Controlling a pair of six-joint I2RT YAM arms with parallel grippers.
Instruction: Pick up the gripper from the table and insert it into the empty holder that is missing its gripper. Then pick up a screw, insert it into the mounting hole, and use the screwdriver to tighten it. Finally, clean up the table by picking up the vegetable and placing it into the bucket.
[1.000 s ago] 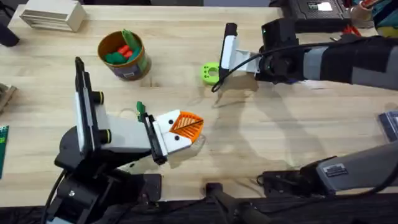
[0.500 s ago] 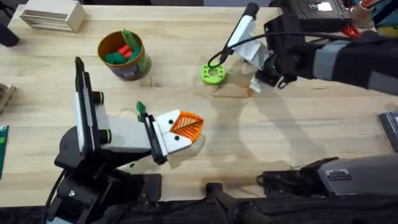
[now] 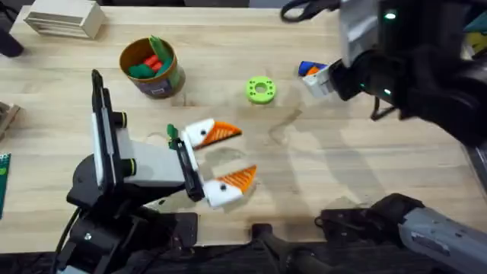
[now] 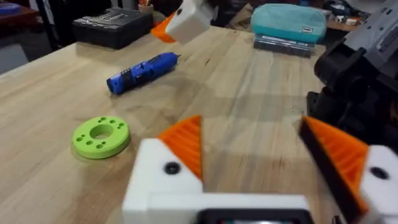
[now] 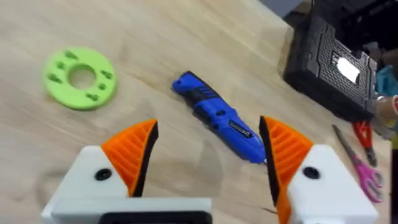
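On the wooden table (image 3: 319,175), the left gripper (image 3: 222,160) lies low near the middle of the overhead view, its two orange ribbed fingers (image 3: 221,133) spread wide apart with nothing between them; each finger sits on a white holder (image 3: 196,132). From the left wrist camera both orange pads (image 4: 186,140) are seen parted over bare wood, touching no object.

Right gripper (image 5: 208,155): fingers also spread wide, empty, raised above the table at about 2 o'clock from the table centre. Its wrist camera places the blue electric screwdriver (image 5: 217,118) flat on the wood between and beyond the two orange pads (image 5: 134,149), not in contact with them.

Green ring (image 3: 260,90): flat on the table at 12 o'clock from the left gripper, well apart from the screwdriver (image 3: 310,68).

Bucket (image 3: 152,68): upright at about 10 o'clock, holding green and red vegetable pieces (image 3: 148,61)
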